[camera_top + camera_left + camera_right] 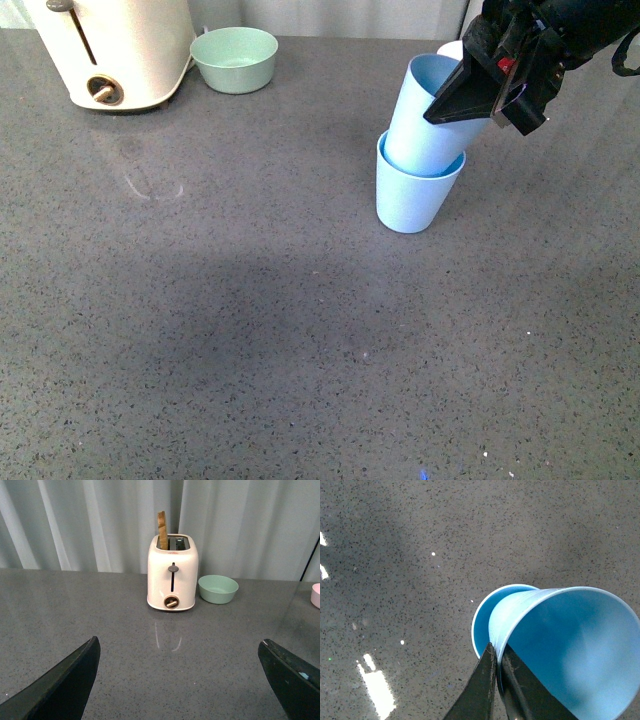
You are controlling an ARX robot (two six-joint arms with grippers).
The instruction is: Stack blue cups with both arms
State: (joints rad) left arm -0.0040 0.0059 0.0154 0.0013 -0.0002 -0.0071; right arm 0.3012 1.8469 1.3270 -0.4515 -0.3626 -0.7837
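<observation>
- Soft, even light; a broad dim shadow lies across the grey countertop [250,330] toward six o'clock.
- White glare streaks at eight o'clock in the right wrist view.
- The toaster [172,572] reflects faintly; all views sharp.

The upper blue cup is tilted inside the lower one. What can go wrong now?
The upper cup leans in the lower cup, with the right gripper pinching its rim. Released now, it might settle crooked or tip out. Pressing down at this angle could push the lower cup over, since nothing holds it; the left gripper is away.
</observation>
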